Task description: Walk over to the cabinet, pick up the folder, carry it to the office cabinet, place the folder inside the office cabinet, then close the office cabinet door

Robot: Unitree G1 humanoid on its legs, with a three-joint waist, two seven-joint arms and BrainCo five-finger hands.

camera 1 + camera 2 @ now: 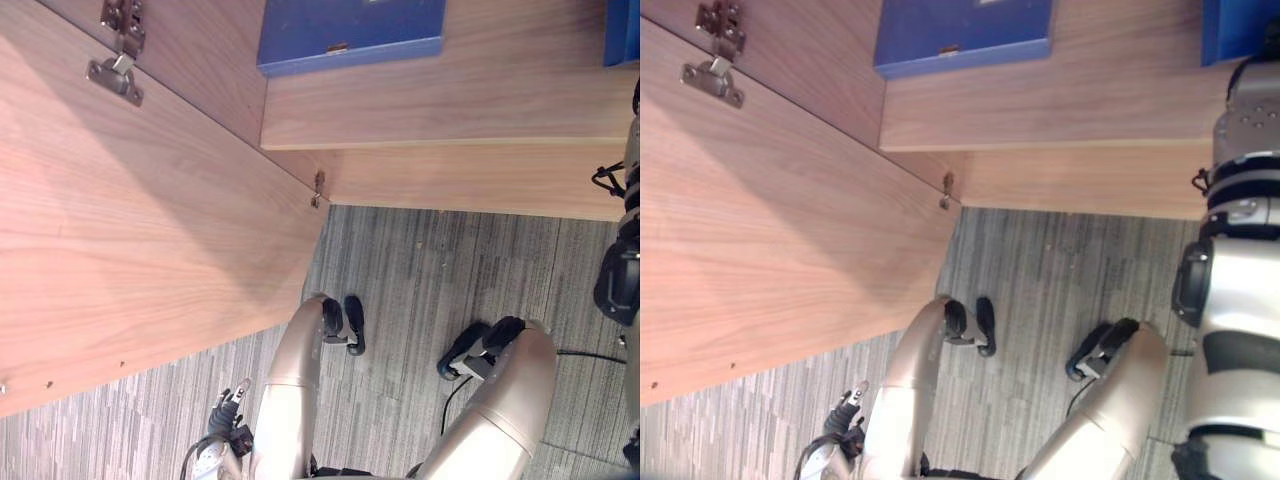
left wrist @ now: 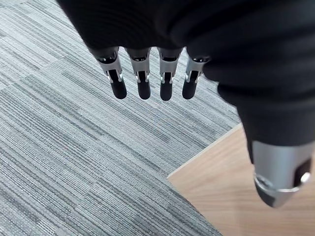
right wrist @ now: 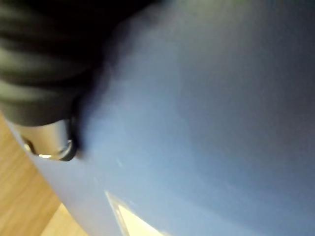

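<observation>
Upper right, the right hand (image 3: 44, 73) is touching the blue folder (image 3: 206, 98) (grip: cannot tell); left hand (image 2: 143, 84) is dangling released, probably spare for the door (image 1: 140, 230).

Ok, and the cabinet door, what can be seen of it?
The cabinet door is a flat panel with a pale wood-grain look, swung wide open on the robot's left. A metal hinge joins it to the cabinet's side wall, with a smaller fitting further along that edge. Its free edge stands over grey carpet. Nothing touches it; the left hand hangs open nearby.
</observation>
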